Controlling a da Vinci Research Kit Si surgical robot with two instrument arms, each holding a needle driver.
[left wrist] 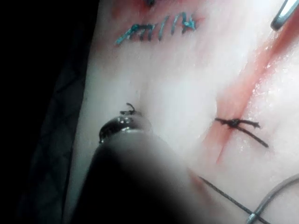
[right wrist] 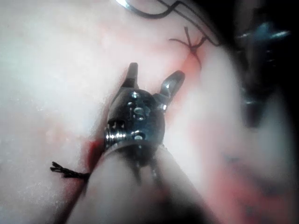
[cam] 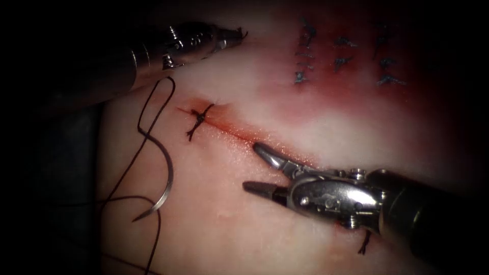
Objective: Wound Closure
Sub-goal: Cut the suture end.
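Pink tissue (cam: 214, 203), cut (cam: 239, 133) with one knot (cam: 200, 118) tied. Needle (cam: 165, 191) lies loose left of cut, not in tissue, thread (cam: 153, 109) looped by it. Right tool (cam: 252, 168) fingers wide open over cut, holding nothing. Left tool (cam: 239, 34) up top, fingers: cannot tell.

Left gripper (cam: 239, 34) tips dim and indistinct; thread (cam: 153, 254) cut off by the bottom edge.

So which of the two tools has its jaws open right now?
The right arm's tool, over the cut: its jaws are spread wide and hold nothing. The left arm's tool looks shut. The needle lies free on the tissue.
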